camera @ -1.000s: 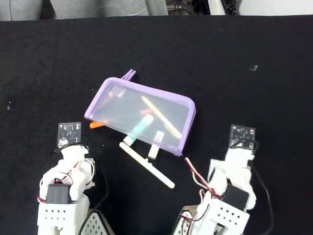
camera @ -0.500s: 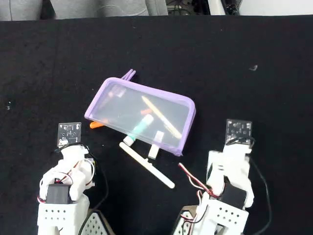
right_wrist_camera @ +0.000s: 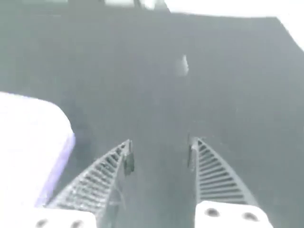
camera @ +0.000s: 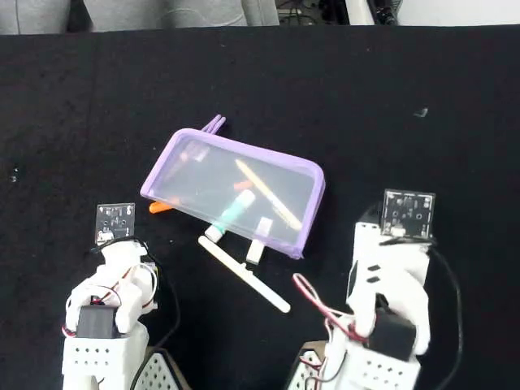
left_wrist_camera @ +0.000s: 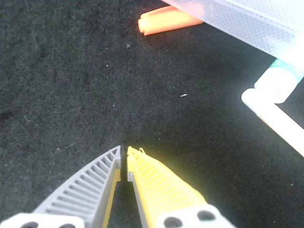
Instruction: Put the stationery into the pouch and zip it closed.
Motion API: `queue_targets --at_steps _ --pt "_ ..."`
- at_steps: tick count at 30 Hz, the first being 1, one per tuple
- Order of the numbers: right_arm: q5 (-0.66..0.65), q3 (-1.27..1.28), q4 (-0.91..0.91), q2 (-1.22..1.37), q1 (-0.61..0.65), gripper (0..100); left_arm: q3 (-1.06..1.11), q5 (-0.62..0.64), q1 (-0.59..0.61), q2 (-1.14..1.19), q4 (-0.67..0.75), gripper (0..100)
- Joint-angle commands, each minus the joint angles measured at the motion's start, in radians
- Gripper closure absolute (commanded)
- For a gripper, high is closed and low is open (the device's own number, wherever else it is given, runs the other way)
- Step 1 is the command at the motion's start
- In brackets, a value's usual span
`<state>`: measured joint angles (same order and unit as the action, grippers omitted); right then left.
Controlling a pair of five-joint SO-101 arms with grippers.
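A translucent purple pouch (camera: 236, 191) lies flat mid-table, a yellow pencil (camera: 268, 193) showing through it. An orange marker (camera: 160, 207) pokes out at its left edge. A teal-and-white marker (camera: 231, 215), a small white piece (camera: 258, 241) and a long white pen (camera: 244, 274) lie along its near edge. My left gripper (left_wrist_camera: 124, 152) is shut and empty, low over the cloth short of the orange marker (left_wrist_camera: 168, 20) and white pen (left_wrist_camera: 273, 118). My right gripper (right_wrist_camera: 159, 152) is open and empty, raised beside the pouch corner (right_wrist_camera: 28, 142).
Black cloth covers the table (camera: 406, 97). The left arm (camera: 114, 268) stands at the near left, the right arm (camera: 390, 276) at the near right, with a red wire looping beside it. Bare cloth stretches to the right and behind the pouch.
The right arm has risen and swung slightly right, its wrist now larger in the high view. The left arm, pouch and stationery have not moved.
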<state>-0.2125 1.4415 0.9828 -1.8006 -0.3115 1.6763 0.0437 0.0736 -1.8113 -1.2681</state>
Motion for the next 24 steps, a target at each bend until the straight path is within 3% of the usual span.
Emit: queue_targets --at_steps 1,13,17,24 --pt "0.002 -0.213 -0.025 0.065 0.137 81.7 0.022 -0.008 0.005 -0.011 -0.006 97" --pt "0.331 -0.831 -0.028 0.946 0.535 82.5 0.022 -0.008 0.005 -0.011 -0.006 97" --pt "0.396 -0.932 -0.109 1.179 0.542 82.5 0.022 -0.008 0.005 -0.011 -0.006 97" --pt "0.399 -0.969 -0.239 1.461 0.394 82.5 0.022 -0.008 0.005 -0.011 -0.006 97"
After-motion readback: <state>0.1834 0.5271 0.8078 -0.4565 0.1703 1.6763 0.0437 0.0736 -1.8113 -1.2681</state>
